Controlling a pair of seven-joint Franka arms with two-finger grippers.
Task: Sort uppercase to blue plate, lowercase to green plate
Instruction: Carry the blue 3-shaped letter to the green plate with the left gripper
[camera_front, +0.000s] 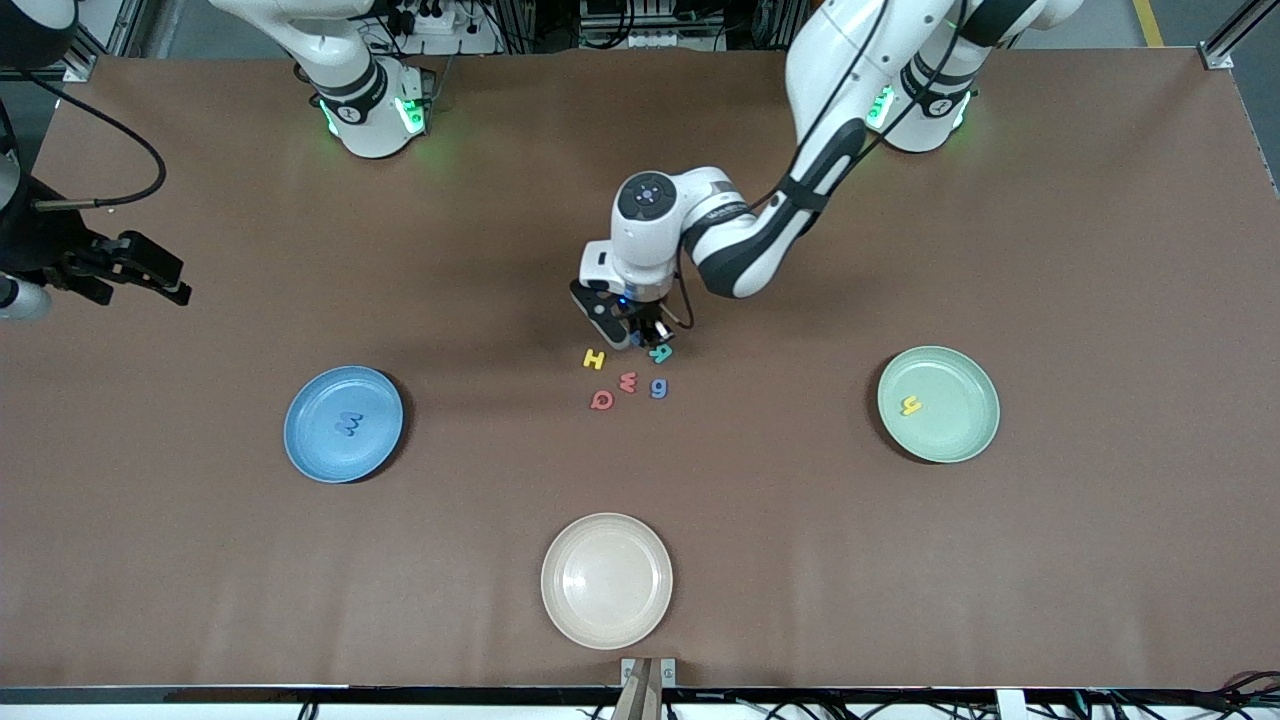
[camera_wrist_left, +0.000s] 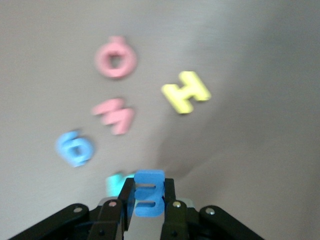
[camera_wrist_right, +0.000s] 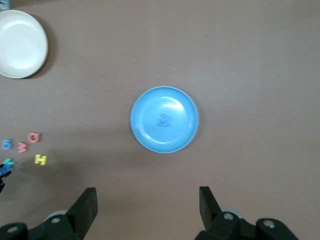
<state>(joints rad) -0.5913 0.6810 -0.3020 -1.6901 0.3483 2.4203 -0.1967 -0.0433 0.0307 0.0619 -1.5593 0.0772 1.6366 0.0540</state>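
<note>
I am pinching the small flat blue foam e (camera_wrist_left: 148, 200) in the left gripper (camera_wrist_left: 148, 206) mid-table for the pale green plate (camera_front: 975, 432), while the right gripper (camera_wrist_right: 147, 206) is waiting spread above the table's right-arm end.

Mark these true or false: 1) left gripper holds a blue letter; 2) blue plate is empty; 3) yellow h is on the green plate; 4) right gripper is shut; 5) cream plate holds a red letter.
1) True. The left gripper is shut on the blue e, over the letter cluster.
2) False. The blue plate holds the blue W.
3) True. The yellow h lies on the green plate.
4) False. The right gripper is open, waiting up over the table near the blue plate.
5) False. The cream plate holds nothing; the red w and red Q lie on the table.
</note>
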